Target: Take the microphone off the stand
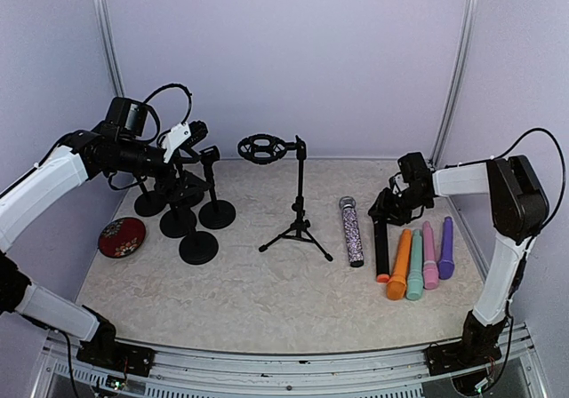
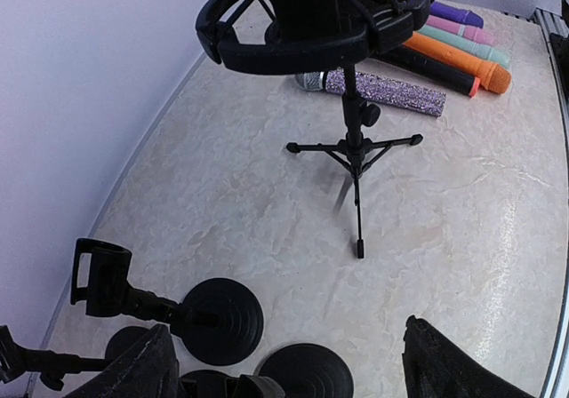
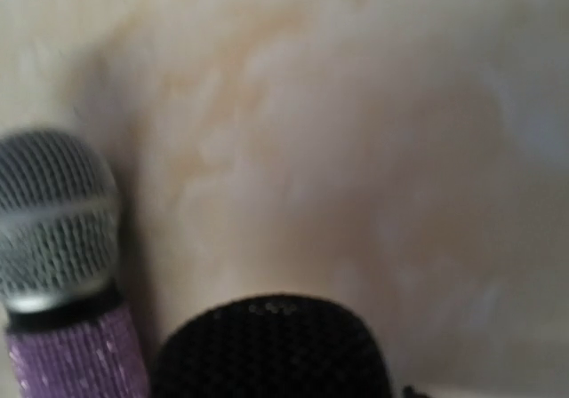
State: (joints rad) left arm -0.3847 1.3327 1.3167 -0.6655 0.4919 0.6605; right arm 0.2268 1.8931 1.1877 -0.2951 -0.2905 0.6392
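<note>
On a beige marbled tabletop within lavender walls, the left gripper is held wide open above round-based black stands, the right gripper, closure indiscernible, being set at the head of the flat-lying slim black microphone.

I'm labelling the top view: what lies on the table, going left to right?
red disc, round-base stands, tripod stand, glittery microphone, black microphone, orange microphone, green microphone, pink microphone, purple microphone

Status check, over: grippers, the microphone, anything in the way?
Left gripper open, empty, over round-base stands. Right gripper low at head of black microphone, grip unclear. It lies on table; tripod stand cradle empty. Glitter microphone close alongside.
</note>
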